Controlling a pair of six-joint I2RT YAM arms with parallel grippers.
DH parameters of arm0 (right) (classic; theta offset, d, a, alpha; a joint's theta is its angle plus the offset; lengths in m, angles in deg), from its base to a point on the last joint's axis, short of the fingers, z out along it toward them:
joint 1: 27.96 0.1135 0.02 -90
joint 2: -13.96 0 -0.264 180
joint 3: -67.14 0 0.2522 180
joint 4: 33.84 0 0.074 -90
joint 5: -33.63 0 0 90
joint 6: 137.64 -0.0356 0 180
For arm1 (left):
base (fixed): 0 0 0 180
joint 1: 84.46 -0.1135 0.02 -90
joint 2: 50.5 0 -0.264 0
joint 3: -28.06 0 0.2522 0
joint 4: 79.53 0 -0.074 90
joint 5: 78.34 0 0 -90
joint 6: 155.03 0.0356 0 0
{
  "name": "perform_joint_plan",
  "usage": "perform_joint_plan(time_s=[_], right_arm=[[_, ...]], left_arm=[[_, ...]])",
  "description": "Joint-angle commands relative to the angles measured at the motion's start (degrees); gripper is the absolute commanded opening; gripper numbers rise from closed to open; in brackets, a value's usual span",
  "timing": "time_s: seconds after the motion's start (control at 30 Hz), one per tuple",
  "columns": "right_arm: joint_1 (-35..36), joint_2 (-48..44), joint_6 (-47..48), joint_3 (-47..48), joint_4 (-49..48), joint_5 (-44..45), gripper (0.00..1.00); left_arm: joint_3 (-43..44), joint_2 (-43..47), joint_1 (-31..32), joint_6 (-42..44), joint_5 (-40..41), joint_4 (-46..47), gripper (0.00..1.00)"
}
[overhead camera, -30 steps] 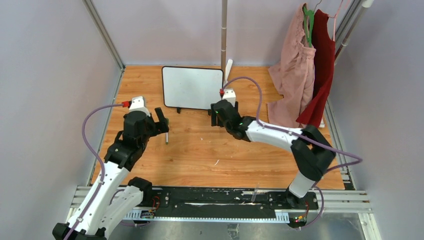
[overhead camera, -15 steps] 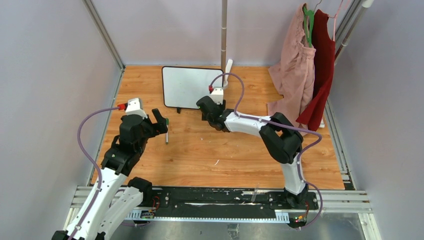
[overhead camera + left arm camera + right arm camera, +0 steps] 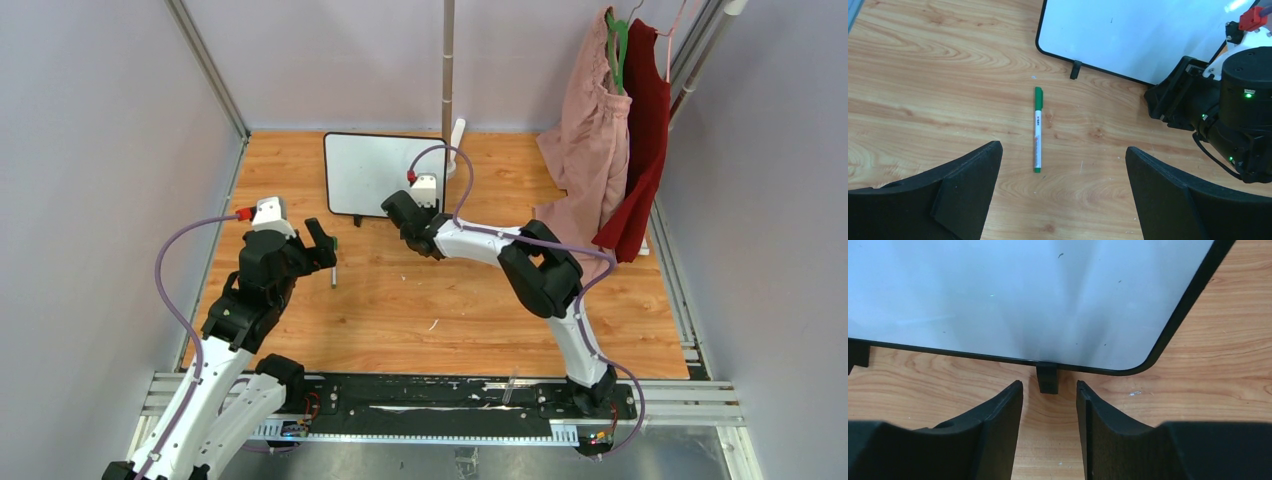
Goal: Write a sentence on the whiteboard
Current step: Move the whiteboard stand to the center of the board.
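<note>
Low left in the top view, the left gripper [image 3: 1062,150] hangs with its claw released – jaws spread wide, nothing between them. Beneath it on the wooden table [image 3: 450,300] lies a green marker [image 3: 1037,131], mid-frame in the left wrist view. Further up, centre frame, the right gripper [image 3: 1049,390] points at the whiteboard [image 3: 385,172]. Its claw grasps nothing; the fingers stand a narrow gap apart, just short of a small black foot [image 3: 1048,378] – not touching it. The whiteboard sits upper centre, its face white. Upper right hang a pink garment [image 3: 590,170] and a red one [image 3: 645,130].
</note>
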State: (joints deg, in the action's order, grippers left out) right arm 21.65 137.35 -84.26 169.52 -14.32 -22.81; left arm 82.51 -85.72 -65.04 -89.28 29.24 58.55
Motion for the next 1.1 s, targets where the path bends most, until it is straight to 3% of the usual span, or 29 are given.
perform_joint_plan(time_s=[0.0, 0.7, 0.93, 1.07], right_arm=[[0.0, 1.8, -1.3, 2.5, 2.4, 2.1, 0.47], [-0.8, 5.2, -1.4, 5.3, 3.6, 0.2, 0.29], [-1.1, 6.3, -1.1, 6.6, 4.5, 1.2, 0.38], [-1.6, 6.9, -1.6, 7.6, 5.0, 1.2, 0.35]], left_arm=[[-0.4, 0.5, 0.4, -0.3, 0.2, 1.7, 0.99], [-0.5, 0.2, 0.4, -0.4, 0.3, 1.9, 0.99], [-0.5, 0.1, 0.4, -0.4, 0.3, 2.0, 0.99], [-0.5, 0.1, 0.4, -0.4, 0.3, 1.8, 0.99]])
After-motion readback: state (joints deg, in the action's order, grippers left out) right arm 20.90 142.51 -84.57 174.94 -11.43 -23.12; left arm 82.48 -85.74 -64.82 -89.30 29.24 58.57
